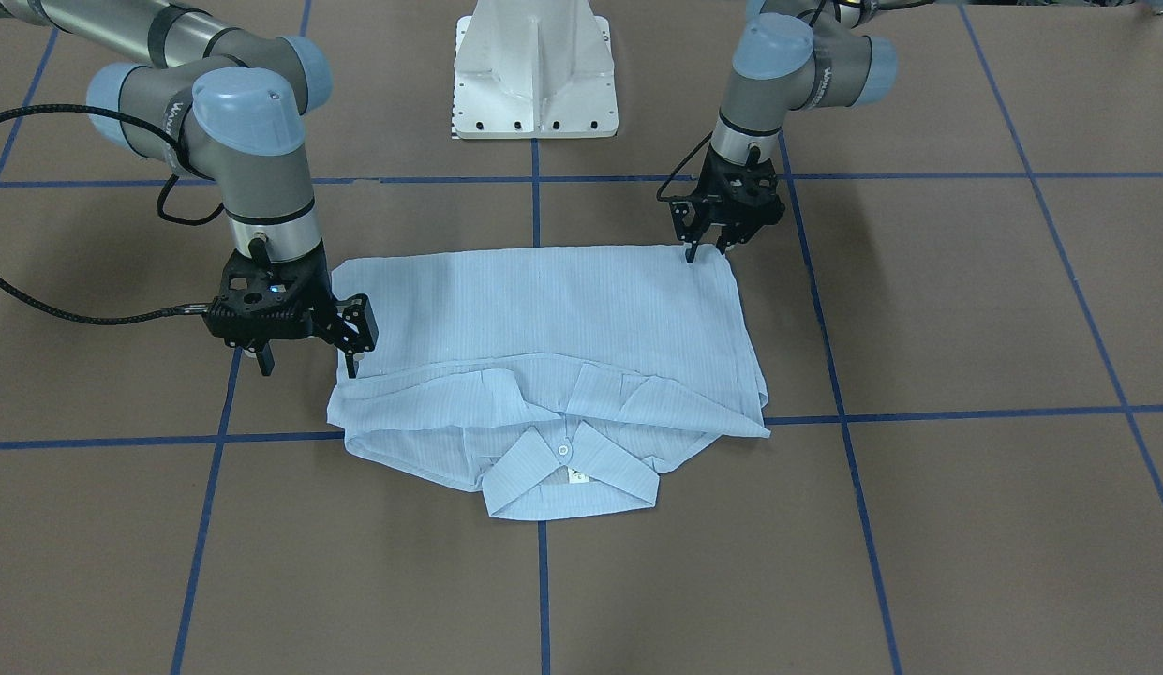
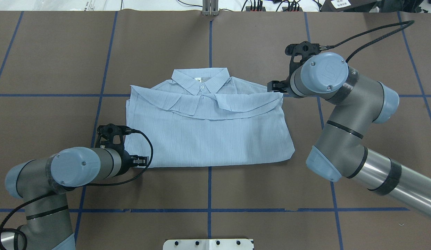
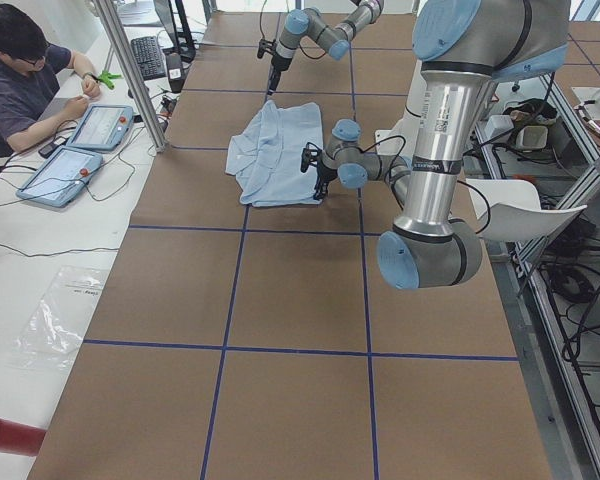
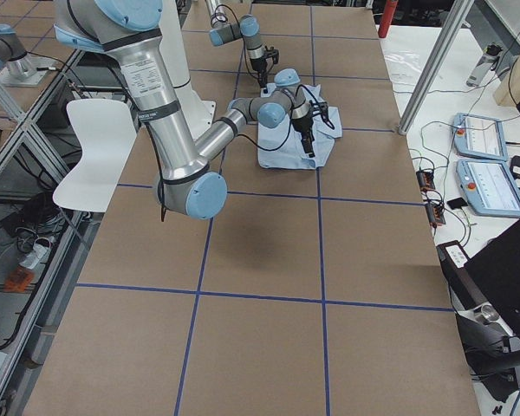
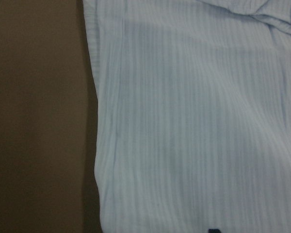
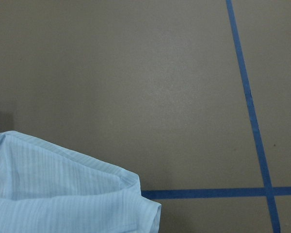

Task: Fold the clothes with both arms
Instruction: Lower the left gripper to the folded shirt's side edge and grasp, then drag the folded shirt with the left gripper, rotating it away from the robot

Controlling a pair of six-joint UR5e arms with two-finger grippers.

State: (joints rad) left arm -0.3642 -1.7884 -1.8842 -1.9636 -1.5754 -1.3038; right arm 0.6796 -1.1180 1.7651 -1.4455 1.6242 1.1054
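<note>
You have the shirt lying folded flat in the middle of the counter, front side up. Its long axis runs across the counter from the robot's left to its right. The collar points away from the robot's base, toward your side, with the top button done up. The straight folded edge lies nearest the robot.

Look at the left tool. It points down at the shirt's corner nearest the robot on its left side, with its fingers apart and tips at the cloth's edge. You cannot tell whether any cloth sits between them. Its wrist camera sees mostly pinstriped cloth, with bare counter along one side.

The right tool hangs just beside the shirt's right edge, near the shoulder end. Its fingers are spread wide and hold nothing; one finger is over the cloth's edge, the other over bare counter. Its wrist camera shows a shirt corner and blue tape lines crossing.
</note>
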